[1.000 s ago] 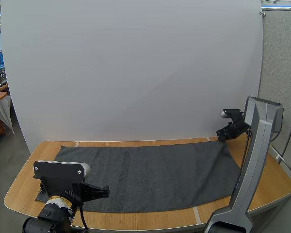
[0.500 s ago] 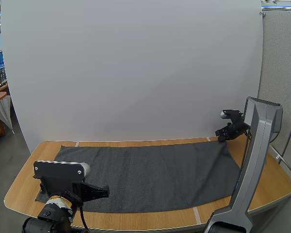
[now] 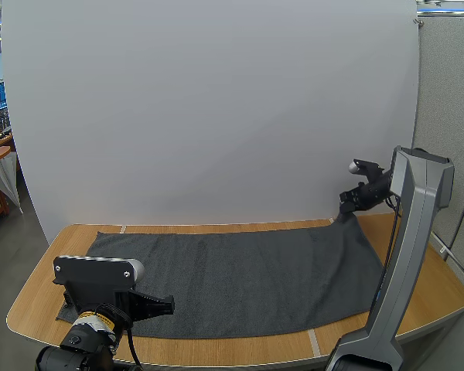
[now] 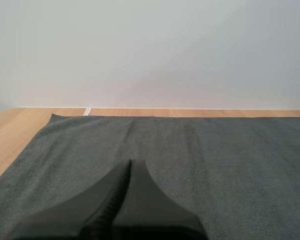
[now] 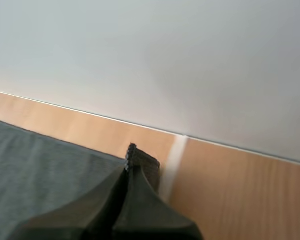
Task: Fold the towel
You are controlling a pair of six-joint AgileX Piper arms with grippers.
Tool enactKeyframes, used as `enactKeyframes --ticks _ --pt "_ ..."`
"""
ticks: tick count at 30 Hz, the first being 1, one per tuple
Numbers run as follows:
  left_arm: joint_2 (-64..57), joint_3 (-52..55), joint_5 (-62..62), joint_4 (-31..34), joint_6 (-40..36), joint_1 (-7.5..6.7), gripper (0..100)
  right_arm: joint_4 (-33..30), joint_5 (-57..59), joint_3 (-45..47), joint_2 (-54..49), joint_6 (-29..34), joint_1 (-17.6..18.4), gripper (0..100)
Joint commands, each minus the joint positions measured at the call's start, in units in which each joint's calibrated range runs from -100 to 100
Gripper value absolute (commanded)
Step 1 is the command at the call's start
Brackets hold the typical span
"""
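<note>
Grey towel [image 3: 232, 278] lay spread over the wooden table [image 3: 437, 297] in the high view. Its far right corner rose in a small peak up to the right gripper [image 3: 346, 204]. The left gripper [image 3: 167, 303] hung low, with the towel's front edge just under it.

In the left wrist view its fingers lay together as one wedge and held nothing, with flat towel below and ahead of them.

In the right wrist view the fingers were pressed together on the towel corner, which stuck out just beyond the tips.

I judge that the fold was only beginning. Next, the corner should be carried across the towel without slipping. Compared with one second before, the right gripper stood higher and the corner had left the table.
</note>
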Motion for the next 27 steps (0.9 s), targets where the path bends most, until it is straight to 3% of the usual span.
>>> enactKeyframes --ticks 1,14,27 --pt "-0.2 0.0 -1.3 -0.9 -0.3 -0.17 0 1.2 2.6 0.5 -3.1 1.0 0.6 0" --pt "-0.2 0.0 -1.3 -0.9 -0.3 -0.17 0 2.1 2.2 16.7 -14.1 -0.8 8.0 0" --pt "-0.2 0.0 -1.3 -0.9 -0.3 -0.17 0 4.2 2.4 17.6 -19.0 -0.8 16.0 0"
